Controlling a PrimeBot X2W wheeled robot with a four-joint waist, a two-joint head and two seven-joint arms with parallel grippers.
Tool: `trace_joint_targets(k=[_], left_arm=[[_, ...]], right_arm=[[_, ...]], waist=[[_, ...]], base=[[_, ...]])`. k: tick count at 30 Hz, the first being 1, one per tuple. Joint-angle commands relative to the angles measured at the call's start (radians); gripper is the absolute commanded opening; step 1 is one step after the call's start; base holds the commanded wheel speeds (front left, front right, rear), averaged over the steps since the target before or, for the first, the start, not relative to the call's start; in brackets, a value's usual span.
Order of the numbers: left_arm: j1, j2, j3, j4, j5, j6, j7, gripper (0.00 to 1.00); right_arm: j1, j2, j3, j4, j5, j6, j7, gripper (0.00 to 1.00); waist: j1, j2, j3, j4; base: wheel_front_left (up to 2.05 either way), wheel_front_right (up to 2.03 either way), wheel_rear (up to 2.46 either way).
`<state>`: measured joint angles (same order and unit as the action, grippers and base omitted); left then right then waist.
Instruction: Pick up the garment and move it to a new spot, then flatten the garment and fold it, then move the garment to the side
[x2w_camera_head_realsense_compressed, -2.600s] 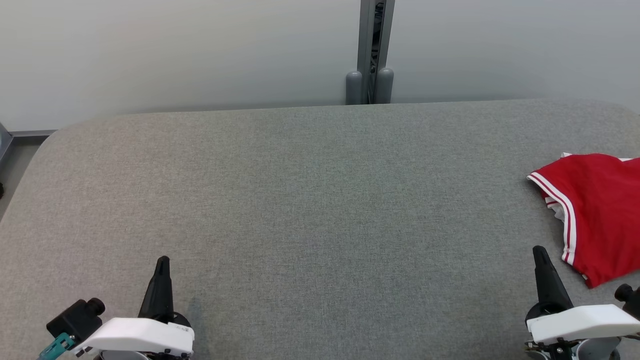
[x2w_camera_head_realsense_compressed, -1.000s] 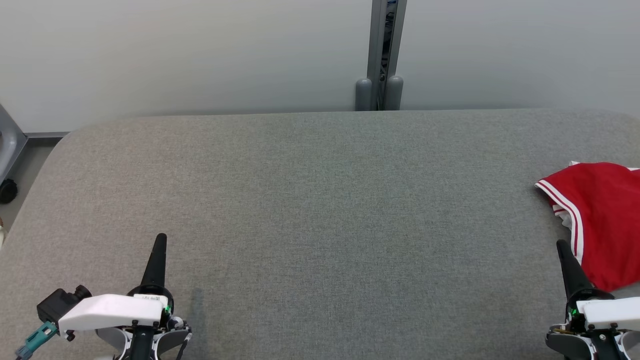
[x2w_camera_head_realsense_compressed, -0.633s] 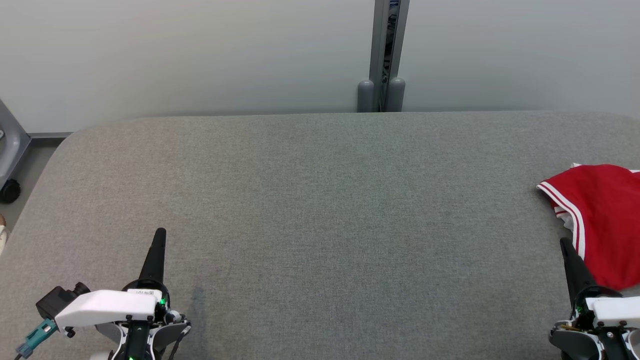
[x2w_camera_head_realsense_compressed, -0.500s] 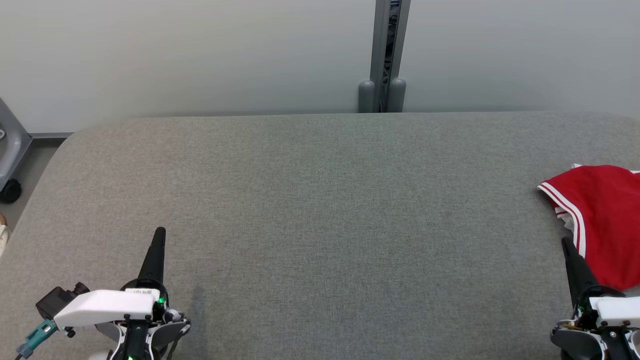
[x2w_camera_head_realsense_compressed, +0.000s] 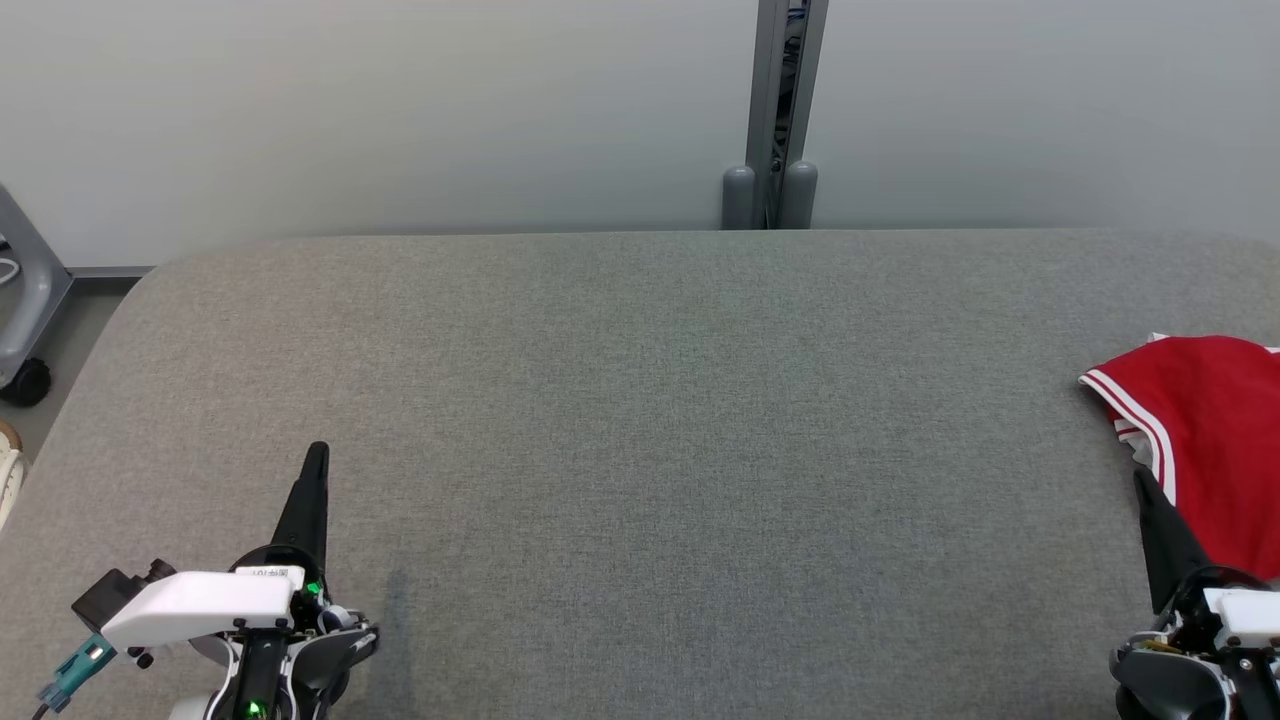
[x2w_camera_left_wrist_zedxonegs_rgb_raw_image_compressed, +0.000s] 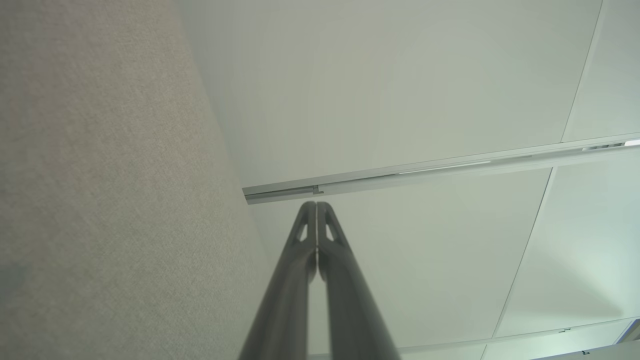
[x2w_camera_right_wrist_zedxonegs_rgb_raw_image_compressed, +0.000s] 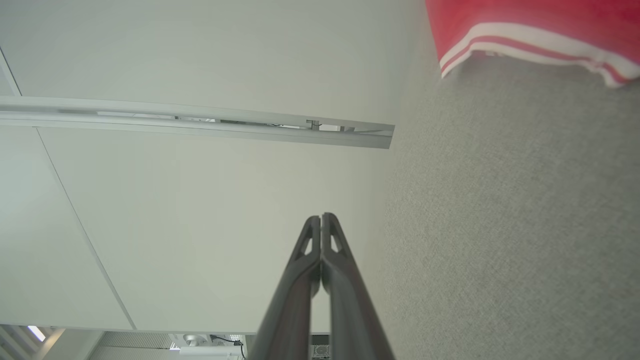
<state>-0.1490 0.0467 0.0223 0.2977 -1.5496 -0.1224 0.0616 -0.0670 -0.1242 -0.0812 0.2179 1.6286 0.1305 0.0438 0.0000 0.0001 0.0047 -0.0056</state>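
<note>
The garment (x2w_camera_head_realsense_compressed: 1215, 440) is red with white stripes along its hem and lies at the right edge of the grey table (x2w_camera_head_realsense_compressed: 640, 420), partly cut off by the head view. In the right wrist view the garment (x2w_camera_right_wrist_zedxonegs_rgb_raw_image_compressed: 530, 25) shows its striped edge at the top right. My right gripper (x2w_camera_head_realsense_compressed: 1142, 478) is shut and empty, its tip just left of the garment's near edge; whether it touches the cloth I cannot tell. The fingertips (x2w_camera_right_wrist_zedxonegs_rgb_raw_image_compressed: 320, 218) press together. At the lower left my left gripper (x2w_camera_head_realsense_compressed: 316, 452) is shut and empty, far from the garment; its fingers (x2w_camera_left_wrist_zedxonegs_rgb_raw_image_compressed: 317, 205) meet at the tips.
A grey post (x2w_camera_head_realsense_compressed: 770, 110) with two rounded caps stands against the pale wall behind the table's far edge. A grey wheeled frame (x2w_camera_head_realsense_compressed: 25, 320) stands on the floor beyond the table's left corner. The table's corners are rounded.
The whole head view has shifted right and down, so the camera moved. Both grippers show further out from their wrists, still shut. The garment lies as before.
</note>
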Motion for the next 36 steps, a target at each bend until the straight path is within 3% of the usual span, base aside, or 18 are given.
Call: trace_joint_targets(k=[1,11,36], left_arm=[[-0.019,0.006,0.007,-0.001,-0.013,-0.006,0.006,0.0],[-0.029,0.006,0.01,0.005,-0.075,-0.013,0.02,0.0],[-0.025,0.006,0.009,0.004,-0.072,-0.011,0.019,0.0]], right_arm=[[-0.008,-0.008,-0.004,-0.004,0.015,0.0,0.006,0.0],[-0.007,-0.01,-0.015,-0.004,0.075,0.0,0.021,0.0],[-0.008,-0.005,-0.019,-0.002,0.065,0.0,0.026,0.0]], waist=[[0.0,-0.0001,0.0,0.0],[0.0,-0.0001,-0.004,0.006],[0.0,-0.0001,-0.004,0.006]], base=[[0.0,0.0,0.0],[0.0,0.0,0.0],[0.0,0.0,0.0]])
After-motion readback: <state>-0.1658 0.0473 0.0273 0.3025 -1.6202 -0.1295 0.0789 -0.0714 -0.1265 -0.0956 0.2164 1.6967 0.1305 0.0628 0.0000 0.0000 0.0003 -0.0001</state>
